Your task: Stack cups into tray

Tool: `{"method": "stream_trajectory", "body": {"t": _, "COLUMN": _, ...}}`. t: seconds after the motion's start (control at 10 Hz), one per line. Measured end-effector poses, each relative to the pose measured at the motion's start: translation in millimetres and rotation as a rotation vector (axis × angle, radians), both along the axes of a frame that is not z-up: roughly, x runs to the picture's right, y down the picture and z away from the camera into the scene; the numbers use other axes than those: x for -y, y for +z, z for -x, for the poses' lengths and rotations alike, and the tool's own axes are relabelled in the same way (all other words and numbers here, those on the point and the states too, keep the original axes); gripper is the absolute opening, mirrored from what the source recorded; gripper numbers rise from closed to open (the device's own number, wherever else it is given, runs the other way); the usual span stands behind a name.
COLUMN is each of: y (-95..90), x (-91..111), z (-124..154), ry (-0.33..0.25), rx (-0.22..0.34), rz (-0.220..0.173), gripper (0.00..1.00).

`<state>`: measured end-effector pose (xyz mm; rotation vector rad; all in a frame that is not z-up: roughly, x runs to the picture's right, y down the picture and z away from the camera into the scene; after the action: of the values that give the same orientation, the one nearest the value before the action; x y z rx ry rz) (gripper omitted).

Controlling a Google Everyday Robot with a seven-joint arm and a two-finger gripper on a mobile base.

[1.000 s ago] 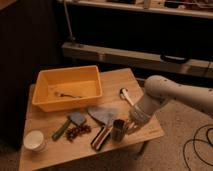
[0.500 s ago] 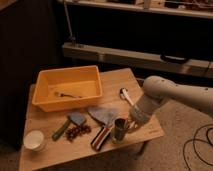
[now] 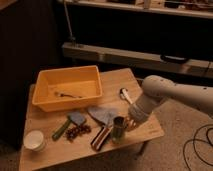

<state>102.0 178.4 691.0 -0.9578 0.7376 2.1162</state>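
As pincer (image 3: 128,123) hangs, it seemingly touches tumbler (image 3: 118,131).

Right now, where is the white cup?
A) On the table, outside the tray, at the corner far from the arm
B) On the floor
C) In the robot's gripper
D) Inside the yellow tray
A: the white cup stands on the table outside the tray, while the gripper is across the table beside a dark container.
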Motion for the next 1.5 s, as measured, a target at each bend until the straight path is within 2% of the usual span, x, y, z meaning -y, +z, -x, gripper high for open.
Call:
{"method": "stream_trajectory", "body": {"t": 0.4, "y": 10.5, "x": -5, "z": 0, "ry": 0.005, "rx": -0.006, "rz": 0.010, "gripper": 0.75}}
{"method": "stream_trajectory", "body": {"t": 0.5, "y": 12.6, "x": -7, "z": 1, "ry": 0.007, "rx": -0.006, "rz": 0.013, "gripper": 0.79}}
{"method": "stream_trajectory", "body": {"t": 1.1, "y": 13.3, "x": -10, "z": 1, "ry": 0.010, "rx": 0.006, "rz": 0.007, "gripper": 0.80}}
{"method": "stream_trajectory", "body": {"t": 1.5, "y": 2.6, "x": -12, "z": 3, "ry": 0.006, "rx": 0.021, "rz": -0.053, "gripper": 0.80}}
